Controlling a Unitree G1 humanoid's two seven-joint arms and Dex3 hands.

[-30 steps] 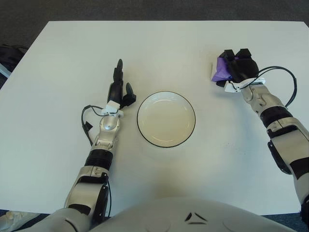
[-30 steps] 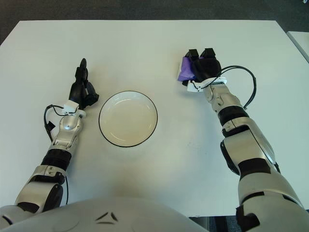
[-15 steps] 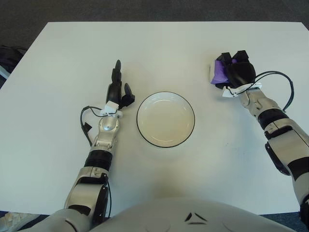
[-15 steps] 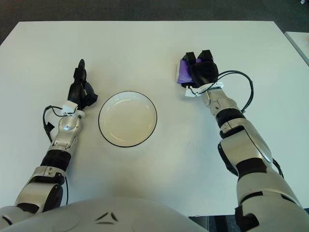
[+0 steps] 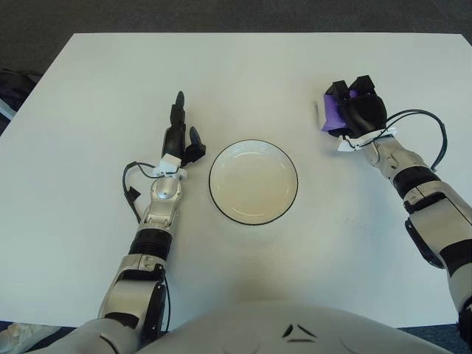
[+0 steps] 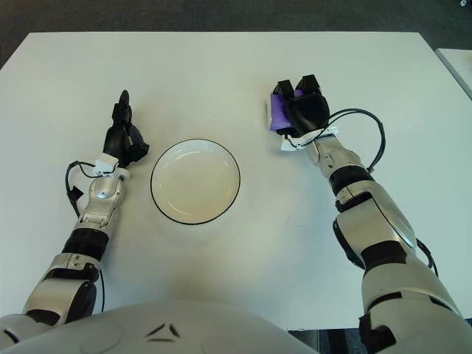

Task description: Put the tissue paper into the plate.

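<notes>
A purple tissue pack [image 5: 334, 114] is in my right hand [image 5: 355, 110] at the right of the table, the black fingers curled over it; it also shows in the right eye view [image 6: 279, 112]. A white plate [image 5: 253, 181] with a dark rim sits empty at the table's middle, to the left of that hand. My left hand [image 5: 179, 136] rests on the table just left of the plate, fingers stretched out and holding nothing.
The white table [image 5: 236, 66] runs to dark floor at the back. A black cable [image 5: 435, 133] loops beside my right wrist. A dark object [image 5: 15, 81] lies off the table's left edge.
My right hand with the tissue pack has shifted slightly left, toward the plate. The left hand has not moved.
</notes>
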